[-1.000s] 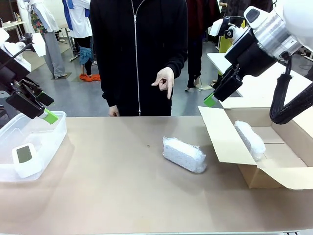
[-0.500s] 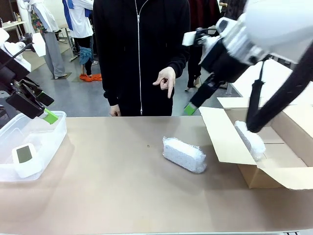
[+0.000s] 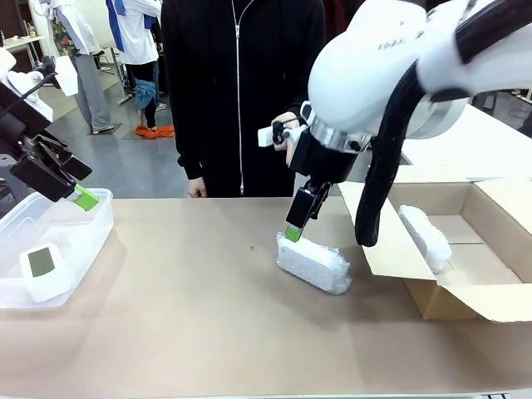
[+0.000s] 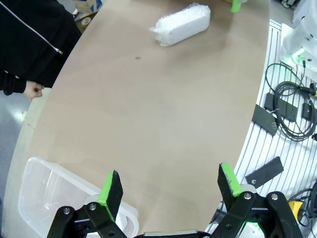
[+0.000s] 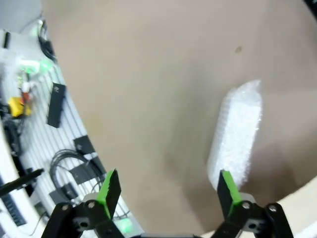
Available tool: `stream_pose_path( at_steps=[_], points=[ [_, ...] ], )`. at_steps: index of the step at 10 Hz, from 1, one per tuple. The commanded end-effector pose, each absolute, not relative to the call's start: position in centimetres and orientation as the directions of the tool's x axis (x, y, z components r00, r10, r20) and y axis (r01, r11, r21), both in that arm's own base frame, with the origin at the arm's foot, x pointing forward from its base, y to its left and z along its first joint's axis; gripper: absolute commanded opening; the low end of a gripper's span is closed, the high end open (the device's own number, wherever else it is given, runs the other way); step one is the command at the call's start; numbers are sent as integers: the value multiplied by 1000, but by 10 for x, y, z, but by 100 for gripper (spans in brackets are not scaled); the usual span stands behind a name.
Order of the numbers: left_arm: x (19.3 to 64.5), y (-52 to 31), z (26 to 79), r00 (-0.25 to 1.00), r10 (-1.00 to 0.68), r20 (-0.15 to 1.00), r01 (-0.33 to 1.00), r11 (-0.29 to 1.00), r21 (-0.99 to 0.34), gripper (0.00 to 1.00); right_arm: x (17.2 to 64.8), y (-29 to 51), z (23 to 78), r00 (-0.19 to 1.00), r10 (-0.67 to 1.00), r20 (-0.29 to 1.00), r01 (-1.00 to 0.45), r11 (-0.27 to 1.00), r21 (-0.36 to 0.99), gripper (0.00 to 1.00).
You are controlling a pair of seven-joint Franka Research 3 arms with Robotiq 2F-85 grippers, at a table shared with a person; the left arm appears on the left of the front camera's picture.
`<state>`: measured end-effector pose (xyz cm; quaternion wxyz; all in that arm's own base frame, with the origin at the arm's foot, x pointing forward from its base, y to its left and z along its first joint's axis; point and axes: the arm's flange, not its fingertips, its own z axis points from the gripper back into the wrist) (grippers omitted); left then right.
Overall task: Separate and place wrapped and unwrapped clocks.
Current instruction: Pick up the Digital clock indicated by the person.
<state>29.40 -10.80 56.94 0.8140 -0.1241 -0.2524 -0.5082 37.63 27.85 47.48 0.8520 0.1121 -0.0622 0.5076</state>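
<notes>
Mid-table sits a bubble-wrapped bundle [image 3: 312, 263], whitish and bumpy with rounded ends, an oblong loaf lying flat on the brown table [image 3: 183, 316]. Its long axis runs diagonally, near end toward the cardboard box [image 3: 465, 287] on the right, far end toward the person in the black zip jacket [image 3: 241, 91]. The right gripper [image 5: 167, 187] is well above the table, off to the robot's side of the bundle and nearer its box end, jaws spread wide with nothing between them; in the front view one green pad [image 3: 293, 232] appears at the bundle's upper edge, but it does not touch.

A second bundle [image 3: 425, 236] lies inside the box, leaning along its left side, long axis running away from the robot.

Over on the left, the bare white clock [image 3: 39, 268] with its grey-green screen rests in the clear plastic bin [image 3: 79, 241], screen facing up. The left gripper [image 4: 171, 186] hangs over the bin, also wide apart and empty.

There is some dark print on the right arm's white shell, too blurred to read.
</notes>
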Motion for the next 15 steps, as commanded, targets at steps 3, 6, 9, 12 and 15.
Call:
stream_pose_path(
  at_steps=[3,6,9,12,15],
  points=[
    [294,-109,569,360,-762,538,885,462,63,100,393,289,437,468,865,183,-884,456,106,100],
    [294,-109,569,360,-762,538,885,462,63,100,411,289,411,448,882,145,-894,442,72,100],
    [294,-109,569,360,-762,538,885,462,63,100,425,286,405,455,883,112,-890,451,66,100],
    [294,-109,569,360,-762,538,885,462,63,100,436,284,394,485,870,92,-874,482,54,100],
    [294,-109,569,360,-762,538,885,462,63,100,444,286,376,534,842,71,-845,533,35,100]
  ],
)
